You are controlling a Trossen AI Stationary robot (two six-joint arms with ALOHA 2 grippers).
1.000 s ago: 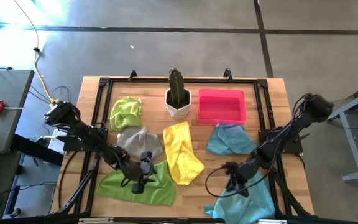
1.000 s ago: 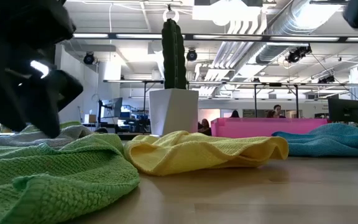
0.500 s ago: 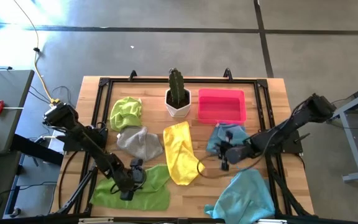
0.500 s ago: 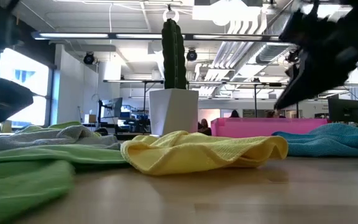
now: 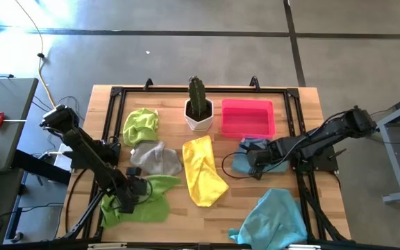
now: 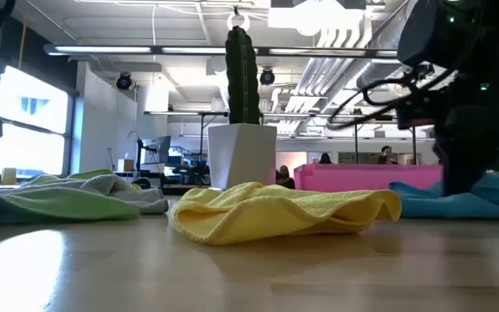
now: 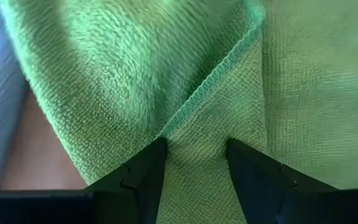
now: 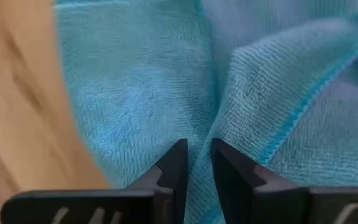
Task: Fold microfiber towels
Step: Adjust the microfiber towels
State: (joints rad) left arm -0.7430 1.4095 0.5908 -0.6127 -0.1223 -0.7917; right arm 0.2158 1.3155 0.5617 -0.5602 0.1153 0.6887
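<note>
My left gripper (image 5: 127, 198) is part open on a lime green towel (image 5: 144, 203) at the table's near left; this towel also shows in the left wrist view (image 7: 135, 74). My right gripper (image 5: 255, 165) is shut on a light blue towel (image 5: 259, 154) just near of the pink tray (image 5: 247, 118); in the low view it (image 6: 466, 147) stands over this towel (image 6: 483, 195). A yellow towel (image 5: 203, 172), a grey towel (image 5: 155, 160), a second lime green towel (image 5: 141, 125) and a second light blue towel (image 5: 276, 219) lie crumpled on the table. My left gripper has its two fingers apart on a bunched part of the lime green towel (image 7: 194, 152), where a hemmed edge (image 7: 210, 84) runs down to them. The fingers come from above. The towel lies crumpled on the table around them. My right gripper pinches a raised fold of the light blue towel (image 8: 199, 134) between its two fingers, beside a hemmed edge (image 8: 303, 106). The fingers come from above at the towel's near left part. The rest of the towel lies on the table.
A potted cactus (image 5: 198, 107) in a white pot stands at the far middle, left of the pink tray. A black frame (image 5: 117, 94) runs around the tabletop. Bare wood (image 5: 235, 201) shows between the yellow towel and the near blue towel.
My left gripper has gone toward the table's left edge, dragging the lime green towel, which has bunched up narrower. My right gripper has gone from the near light blue towel toward the far edge, to the light blue towel by the pink tray.
</note>
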